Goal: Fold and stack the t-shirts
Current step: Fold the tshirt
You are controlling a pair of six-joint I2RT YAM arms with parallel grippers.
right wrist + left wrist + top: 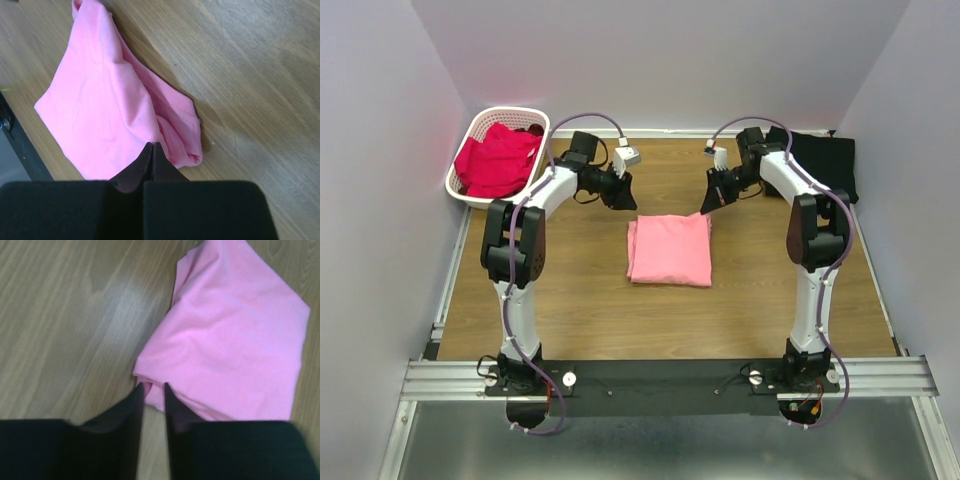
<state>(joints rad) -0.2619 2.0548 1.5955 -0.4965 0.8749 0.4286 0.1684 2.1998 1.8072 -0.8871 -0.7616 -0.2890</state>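
A light salmon-pink t-shirt (pixel 669 250) lies folded into a rectangle at the table's middle. My left gripper (pixel 623 200) hovers at its far left corner with the jaws a narrow gap apart and nothing between them; the left wrist view shows the tips (pixel 152 386) at the shirt's (pixel 235 340) corner. My right gripper (pixel 708 207) is at the far right corner, jaws pressed together, the tips (pixel 153 145) pinching the shirt's (pixel 95 105) corner. A black t-shirt (pixel 825 160) lies at the far right. Magenta-red t-shirts (pixel 498 160) fill the basket.
The white slotted basket (pixel 510 113) stands at the far left corner by the wall. Walls close in the table at the back and both sides. Bare wood shows around the pink shirt and in front of it.
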